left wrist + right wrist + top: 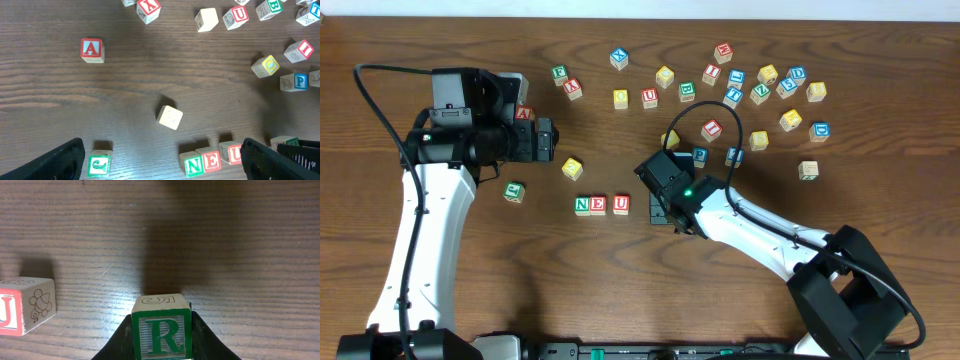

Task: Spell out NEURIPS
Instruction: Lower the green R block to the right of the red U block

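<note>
Three wooden cubes stand in a row near the table's front: green N [582,205], red E [599,205] and red U [621,204]. My right gripper [161,337] is shut on the green R cube [161,329], just right of the U cube [20,312] with a gap between them. From overhead the right gripper [658,210] hides the R. A red I cube [712,129] and a blue P cube [700,155] lie behind it. My left gripper [162,167] hangs open above the table, left of and behind the row [211,161], holding nothing.
Many other letter cubes lie scattered across the back right [760,85]. Nearer the left arm are a red A cube [523,113], a yellow cube [572,168] and a green-marked cube [514,191]. A yellow cube [670,138] sits close behind the right wrist.
</note>
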Controlling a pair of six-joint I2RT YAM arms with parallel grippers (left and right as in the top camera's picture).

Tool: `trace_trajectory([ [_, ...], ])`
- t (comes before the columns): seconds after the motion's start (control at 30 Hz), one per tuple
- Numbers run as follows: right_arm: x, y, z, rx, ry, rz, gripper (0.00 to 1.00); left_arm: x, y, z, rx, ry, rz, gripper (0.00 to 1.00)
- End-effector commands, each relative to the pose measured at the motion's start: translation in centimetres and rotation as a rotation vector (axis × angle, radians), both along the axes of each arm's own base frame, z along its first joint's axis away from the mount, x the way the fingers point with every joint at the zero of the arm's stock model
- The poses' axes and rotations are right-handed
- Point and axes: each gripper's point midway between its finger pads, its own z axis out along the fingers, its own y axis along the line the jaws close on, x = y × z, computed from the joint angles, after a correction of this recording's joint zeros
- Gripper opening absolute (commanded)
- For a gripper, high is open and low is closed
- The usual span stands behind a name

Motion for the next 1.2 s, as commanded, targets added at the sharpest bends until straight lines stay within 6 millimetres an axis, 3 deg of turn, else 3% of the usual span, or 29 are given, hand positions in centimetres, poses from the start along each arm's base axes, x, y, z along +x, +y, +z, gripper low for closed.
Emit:
trace_trajectory([
  [0.0,0.4,0.2,0.4,-0.003,-0.023,-0.008,0.11,0.4,-0.1,0.9,0.0,-0.028,-0.022,0.98],
  [0.33,0.9,0.3,0.8,-0.01,-0.052,0.003,0.11,0.4,-0.1,0.9,0.0,-0.028,-0.022,0.98],
  [0.67,0.7,2.3,2.3,-0.034,-0.107,0.062,0.12,0.4,-0.1,0.9,0.0,-0.028,-0.022,0.98],
  [1.17,0.3,3.5,2.3,-0.03,-0.116,0.087,0.11,0.4,-0.1,0.9,0.0,-0.028,-0.022,0.98],
])
